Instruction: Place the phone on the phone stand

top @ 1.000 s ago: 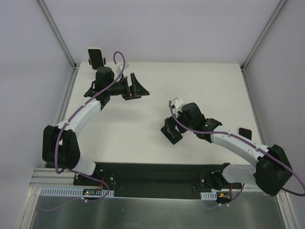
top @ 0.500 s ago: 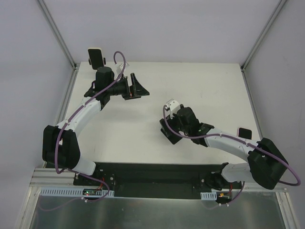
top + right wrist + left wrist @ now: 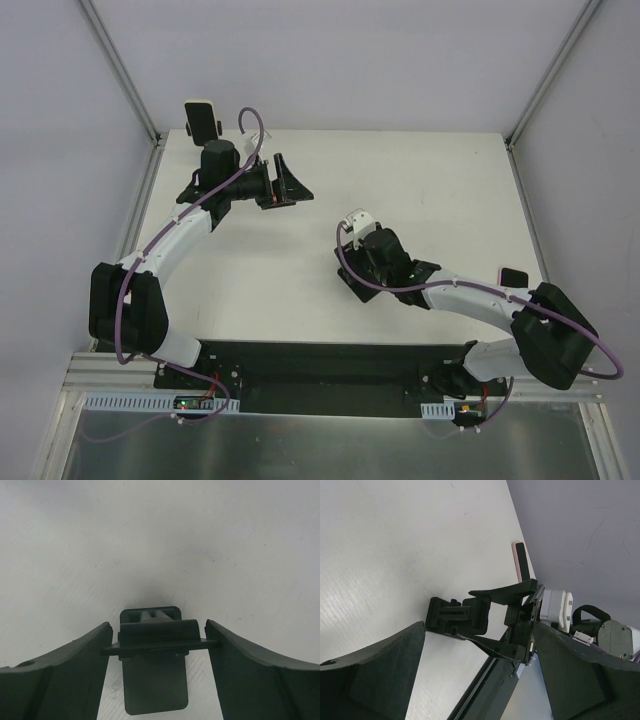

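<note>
The black phone stand (image 3: 352,283) lies flat near the table's middle. My right gripper (image 3: 357,268) straddles it. In the right wrist view the stand (image 3: 152,680) sits between the fingers of that gripper (image 3: 157,625), and both fingers touch the ends of its crossbar. The phone (image 3: 513,277), a black slab with a pinkish edge (image 3: 520,562), lies flat by the table's right edge, apart from both grippers. My left gripper (image 3: 288,185) hovers open and empty at the back left. Its wrist view looks between the fingers (image 3: 480,630) at the stand (image 3: 457,617).
A white-rimmed black slab (image 3: 202,120) stands at the back left corner, just behind my left arm. Grey walls and metal posts (image 3: 522,125) close in the white table (image 3: 430,180) on three sides.
My right gripper has moved forward and left down over the phone stand, and its jaws have narrowed onto the crossbar. The left arm has not moved.
</note>
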Available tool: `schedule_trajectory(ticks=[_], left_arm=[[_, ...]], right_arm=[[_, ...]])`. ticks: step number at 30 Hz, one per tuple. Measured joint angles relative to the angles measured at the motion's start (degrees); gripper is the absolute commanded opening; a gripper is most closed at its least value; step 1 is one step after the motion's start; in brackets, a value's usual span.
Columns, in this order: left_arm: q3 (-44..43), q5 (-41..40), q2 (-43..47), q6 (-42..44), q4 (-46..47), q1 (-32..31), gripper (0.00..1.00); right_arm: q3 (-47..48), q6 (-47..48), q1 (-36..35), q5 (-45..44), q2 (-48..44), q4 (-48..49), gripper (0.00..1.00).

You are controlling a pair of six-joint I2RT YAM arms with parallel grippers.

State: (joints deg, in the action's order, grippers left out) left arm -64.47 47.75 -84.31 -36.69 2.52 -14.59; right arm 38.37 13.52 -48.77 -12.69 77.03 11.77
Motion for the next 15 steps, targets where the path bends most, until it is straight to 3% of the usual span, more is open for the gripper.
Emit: schedule_trajectory(ticks=[3, 7, 9, 12, 13, 15], left_arm=[[0.0, 0.0, 0.0, 0.1, 0.0, 0.0, 0.87], [0.0, 0.0, 0.0, 0.1, -0.2, 0.0, 0.87], [0.0, 0.0, 0.0, 0.1, -0.2, 0.0, 0.88], [0.0, 0.0, 0.0, 0.2, -0.3, 0.0, 0.87], [0.0, 0.0, 0.0, 0.2, -0.3, 0.0, 0.87], [0.0, 0.0, 0.0, 0.3, -0.3, 0.0, 0.87]], right_arm=[[0.0, -0.5, -0.2, 0.1, 0.0, 0.0, 0.62], [0.0, -0.8, -0.3, 0.2, 0.0, -0.1, 0.39], [0.0, -0.9, -0.4, 0.1, 0.0, -0.2, 0.32], [0.0, -1.3, -0.5, 0.0, -0.2, -0.8, 0.14], [0.0, -1.6, -0.5, -0.1, -0.3, -1.1, 0.01], [0.6, -2.2, -0.6, -0.3, -0.5, -2.9, 0.01]])
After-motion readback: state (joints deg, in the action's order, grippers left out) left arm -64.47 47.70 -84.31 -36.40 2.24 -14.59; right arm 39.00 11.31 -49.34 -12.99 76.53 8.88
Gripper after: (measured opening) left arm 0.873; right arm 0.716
